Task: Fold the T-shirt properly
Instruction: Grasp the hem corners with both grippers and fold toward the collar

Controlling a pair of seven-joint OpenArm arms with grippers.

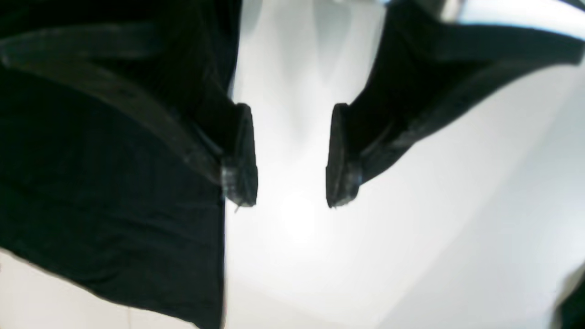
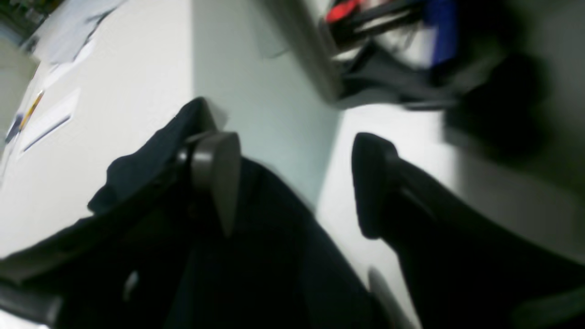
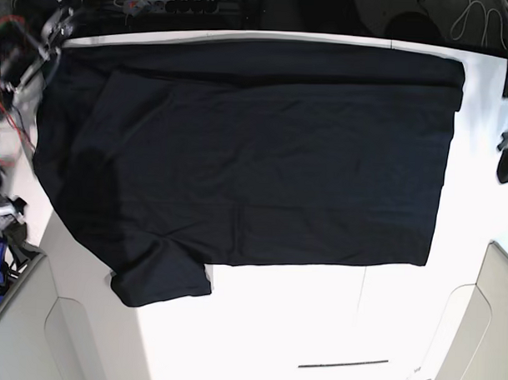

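Black T-shirt (image 3: 263, 165) flat; left pincer (image 1: 291, 155) agape, holding nothing

T-shirt (image 3: 255, 157) far edge cut off, blurred clutter (image 2: 388, 27)

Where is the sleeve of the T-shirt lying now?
In the base view, the sleeve sticks out at the lower left of the T-shirt, on the white table.

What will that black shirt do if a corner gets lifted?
The shirt would probably sag and drape, since it lies flat with soft wrinkles. It looks thin, so likely light. Pushed, it may bunch up on the smooth table rather than slide whole.
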